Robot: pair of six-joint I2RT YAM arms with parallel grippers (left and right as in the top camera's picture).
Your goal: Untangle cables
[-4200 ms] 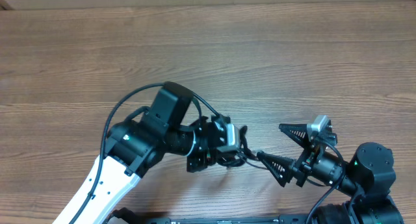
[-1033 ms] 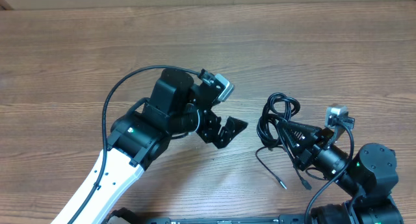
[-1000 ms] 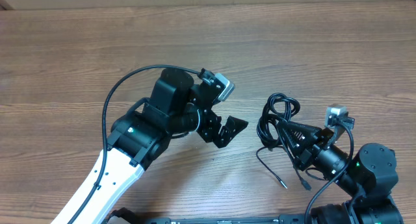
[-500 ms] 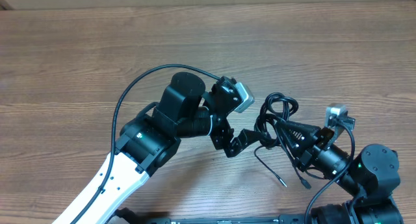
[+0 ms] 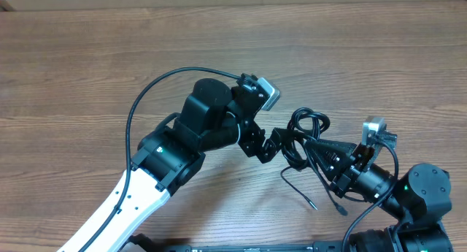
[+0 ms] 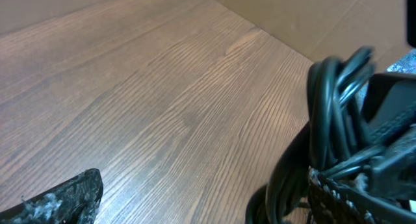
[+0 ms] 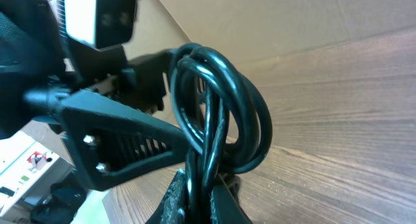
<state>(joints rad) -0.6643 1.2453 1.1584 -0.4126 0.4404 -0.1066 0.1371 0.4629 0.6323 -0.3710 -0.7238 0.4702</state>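
The right gripper (image 5: 309,143) is clamped shut on the cables (image 5: 307,123), pinching the bundle low down so that its loops stand above the fingertips and clear of the table (image 5: 87,69). The right wrist view shows several black coils stacked over the closed jaws. Holding it this way seems meant to anchor the knot and present the loops to the other arm. The left gripper (image 5: 275,142) has its jaws spread wide and holds nothing. It sits just beside the bundle on its left, with one finger (image 7: 104,113) reaching toward the loops, apparently lined up to take a strand and draw it away. Whether that finger touches a cord cannot be told. Two loose ends (image 5: 299,192) hang from the bundle in the air above the table on the side nearest the robot's base. They are probably left free so they can slip through once a loop is pulled. The knot itself looks not yet undone.
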